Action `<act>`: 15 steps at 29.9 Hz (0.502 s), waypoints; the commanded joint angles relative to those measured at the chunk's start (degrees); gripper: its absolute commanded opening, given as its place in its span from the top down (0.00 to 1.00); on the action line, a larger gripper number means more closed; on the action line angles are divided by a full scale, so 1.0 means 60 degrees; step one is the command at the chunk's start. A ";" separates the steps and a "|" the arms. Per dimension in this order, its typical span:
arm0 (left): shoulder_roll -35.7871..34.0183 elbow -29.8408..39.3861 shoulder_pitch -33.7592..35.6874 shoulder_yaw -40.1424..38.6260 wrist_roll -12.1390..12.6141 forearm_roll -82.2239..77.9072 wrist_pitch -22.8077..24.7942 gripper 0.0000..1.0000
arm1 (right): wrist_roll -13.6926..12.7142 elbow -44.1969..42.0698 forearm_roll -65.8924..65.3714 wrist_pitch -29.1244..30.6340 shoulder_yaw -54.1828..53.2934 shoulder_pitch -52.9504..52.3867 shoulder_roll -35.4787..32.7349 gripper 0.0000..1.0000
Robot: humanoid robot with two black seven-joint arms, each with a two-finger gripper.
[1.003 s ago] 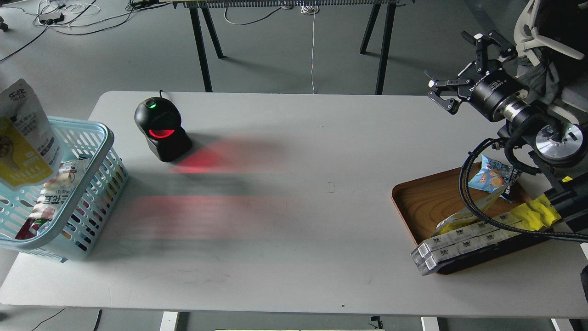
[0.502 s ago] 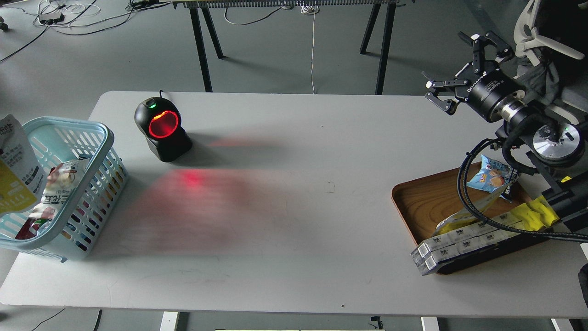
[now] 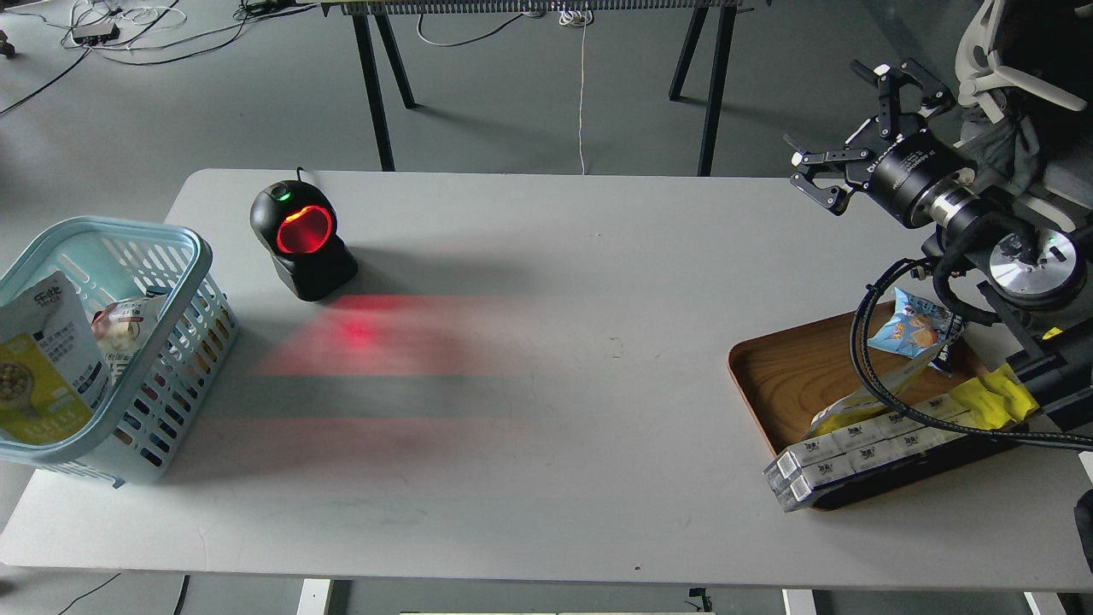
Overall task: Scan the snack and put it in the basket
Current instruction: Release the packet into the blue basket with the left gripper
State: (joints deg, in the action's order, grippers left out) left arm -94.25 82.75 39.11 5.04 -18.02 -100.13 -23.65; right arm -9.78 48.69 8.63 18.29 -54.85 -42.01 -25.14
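The snack pouch (image 3: pixel 47 367), yellow front with a white top, lies inside the light blue basket (image 3: pixel 184 256) at the table's left edge, leaning over another red and white packet (image 3: pixel 128 329). No gripper holds it. My left gripper is out of view. My right gripper (image 3: pixel 841 128) is open and empty, held high above the table's far right corner, far from the basket.
A black barcode scanner (image 3: pixel 301 239) with a glowing red window stands right of the basket and casts red light on the table. A wooden tray (image 3: pixel 786 376) at the right holds a blue snack bag (image 3: pixel 914 329), a yellow pack and white cartons.
The pouch has dropped from above the basket's left side into the basket. My right gripper has hardly moved.
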 commanded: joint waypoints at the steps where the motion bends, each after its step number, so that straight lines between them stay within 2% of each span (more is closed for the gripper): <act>1: 0.0005 -0.0081 0.0015 -0.0019 -0.0014 0.0018 0.0002 0.20 | 0.0004 0.0000 -0.0003 -0.0001 0.0030 0.0000 0.0001 0.04; 2: -0.0010 -0.0081 0.0029 -0.0048 -0.0028 0.0062 0.0002 0.03 | 0.0004 0.0000 -0.0003 -0.0001 0.0030 0.0000 0.0001 0.04; 3: -0.0054 -0.0081 0.0073 -0.0092 -0.0028 0.0164 0.0002 0.01 | 0.0004 0.0000 -0.0003 -0.0001 0.0030 0.0000 0.0001 0.04; 6: -0.0171 -0.0081 0.0307 -0.0296 -0.0028 0.0384 -0.0057 0.01 | 0.0004 0.0000 -0.0003 -0.0001 0.0044 0.0000 0.0001 0.04; 11: -0.0435 -0.0096 0.0776 -0.1482 -0.0028 0.0793 -0.0057 0.01 | 0.0004 0.0030 -0.0004 -0.0001 0.0044 -0.0014 0.0001 0.04; 15: -0.0347 -0.0110 0.1156 -0.2492 -0.0101 0.2328 0.0132 0.01 | 0.0004 0.0044 -0.0018 -0.0073 0.0044 -0.0204 0.0001 0.04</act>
State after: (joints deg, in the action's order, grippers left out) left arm -96.68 82.17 44.47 -5.78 -18.37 -92.65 -23.82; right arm -9.77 48.90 8.56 18.28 -54.58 -42.46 -25.13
